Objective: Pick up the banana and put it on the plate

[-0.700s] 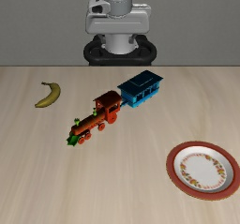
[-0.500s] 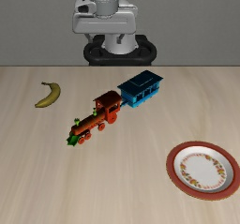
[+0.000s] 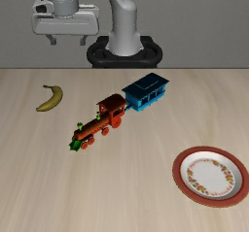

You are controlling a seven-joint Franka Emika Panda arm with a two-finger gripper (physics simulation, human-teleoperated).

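Note:
A yellow banana (image 3: 50,98) lies on the wooden table (image 3: 146,192) toward the exterior view's left. A white plate (image 3: 208,175) with a red patterned rim sits near the front at the exterior view's right. My gripper (image 3: 64,40) hangs high above the table's far edge, behind and a little to the right of the banana. It is open, with nothing between its short dark fingers. It touches neither the banana nor the plate.
A red and green toy locomotive (image 3: 97,124) lies in the middle of the table, with a blue wagon (image 3: 146,92) just behind it. Both lie between the banana and the plate. The robot's base (image 3: 123,51) stands at the table's far edge.
My gripper has swung from above the base toward the exterior view's left and now hangs nearer the banana. The banana, plate and toy train have not moved.

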